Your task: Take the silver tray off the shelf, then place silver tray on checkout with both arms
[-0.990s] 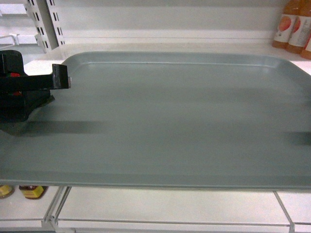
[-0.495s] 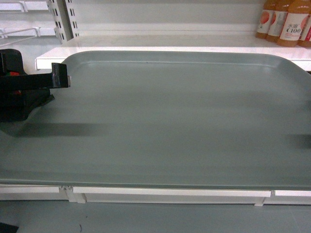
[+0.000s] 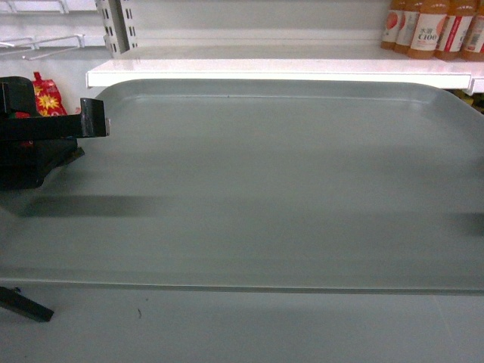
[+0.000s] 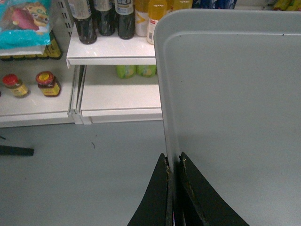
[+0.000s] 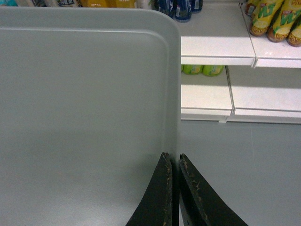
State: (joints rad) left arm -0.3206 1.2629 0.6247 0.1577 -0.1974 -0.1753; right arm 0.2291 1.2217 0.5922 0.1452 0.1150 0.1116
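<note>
While the silver tray [image 3: 280, 181] hangs level, the shelf [image 3: 287, 69] at 12 o'clock has receded — floor now shows beneath. Left gripper [image 4: 174, 162] and right gripper [image 5: 175, 160] each stay pinched on a rim, so the tray is off the shelf and the checkout carry remains.

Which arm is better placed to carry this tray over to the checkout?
Neither alone: the left end effector pinches the tray on its left rim, the right end effector on its right rim.

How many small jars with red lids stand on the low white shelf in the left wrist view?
2: one small jar at the far left of the low white shelf, the other jar just right of it. Others may be hidden beyond the picture's edge.
</note>
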